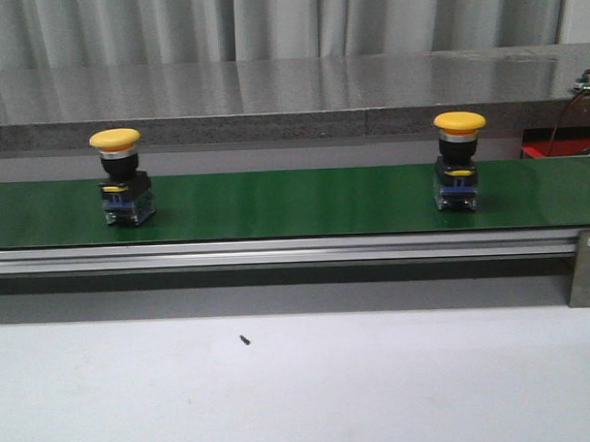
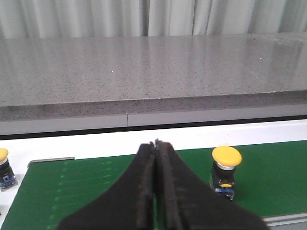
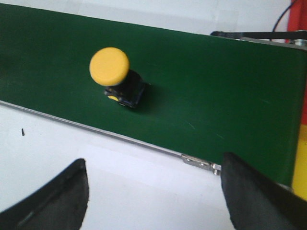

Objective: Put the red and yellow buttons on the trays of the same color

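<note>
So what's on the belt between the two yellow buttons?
Nothing. In the front view, only bare green belt runs between the left button and the right button.

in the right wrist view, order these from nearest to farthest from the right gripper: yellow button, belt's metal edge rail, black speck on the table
1. Metal edge rail, by the fingertips.
2. Black speck, on the white table.
3. Yellow button, upright on the green belt.
The speck and the button are close to call.
</note>
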Robot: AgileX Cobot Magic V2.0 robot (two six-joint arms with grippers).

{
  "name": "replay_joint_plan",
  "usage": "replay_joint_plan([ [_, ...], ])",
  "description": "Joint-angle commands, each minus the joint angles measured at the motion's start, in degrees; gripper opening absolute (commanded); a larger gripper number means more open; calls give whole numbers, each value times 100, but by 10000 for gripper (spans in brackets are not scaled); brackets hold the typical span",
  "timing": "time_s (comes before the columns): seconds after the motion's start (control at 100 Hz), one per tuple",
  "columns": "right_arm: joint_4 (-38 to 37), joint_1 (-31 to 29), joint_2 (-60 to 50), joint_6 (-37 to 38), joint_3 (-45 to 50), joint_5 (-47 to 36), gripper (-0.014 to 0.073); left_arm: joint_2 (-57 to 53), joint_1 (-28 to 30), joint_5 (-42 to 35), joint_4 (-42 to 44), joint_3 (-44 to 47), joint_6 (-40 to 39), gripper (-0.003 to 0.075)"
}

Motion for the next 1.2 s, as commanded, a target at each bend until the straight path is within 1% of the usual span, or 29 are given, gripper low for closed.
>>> replay_joint_plan([
  [0.0, 145, 177, 328, -63, -451, -161, 572, 8, -50, -258, -115, -169, -5, -20],
  [0.26, 75, 567, 1389, -63, -1090, -187, 572, 8, -50, -258, -115, -169, -5, -20],
  [0.49, -243, 608, 2088, -63, -1371, -354, 572, 8, -50, -258, -115, -169, -5, -20],
  [0.66, -447, 608, 2407, -63, -1448, -594, 568, 8, -50, -258, -115, -169, -5, -20],
  [0.73, -570, 608, 2480, -63, -1448, -721, 522, 8, -50, -258, -115, -169, -5, -20],
  [0.88, -675, 608, 2578, -63, -1448, -774, 307, 8, -50, -258, -115, -169, -5, -20],
  [0.95, -675, 608, 2559, -63, -1448, -727, 235, 8, -50, -258, -115, -169, -5, -20],
  [1.01, -675, 608, 2519, -63, -1448, -684, 216, 8, -50, -258, -115, -169, -5, -20],
  [1.19, -791, 575, 2179, -37, -1443, -366, 216, 8, -50, -258, -115, -169, -5, -20],
])
